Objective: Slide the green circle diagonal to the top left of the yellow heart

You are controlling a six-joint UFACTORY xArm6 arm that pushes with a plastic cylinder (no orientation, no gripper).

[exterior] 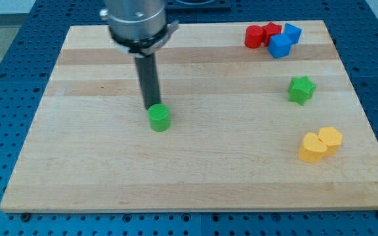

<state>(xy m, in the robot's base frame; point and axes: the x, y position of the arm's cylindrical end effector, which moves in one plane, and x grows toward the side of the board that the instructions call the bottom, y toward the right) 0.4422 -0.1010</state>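
Note:
The green circle sits on the wooden board, a little left of the middle. My tip touches its upper left edge, just above it. The yellow heart lies far to the view's right, low on the board, touching a yellow hexagon-like block at its upper right. The green circle is far to the left of the heart and slightly higher.
A green star stands above the yellow pair. At the top right is a cluster of a red cylinder, another red block and two blue blocks. The board's edges border a blue perforated table.

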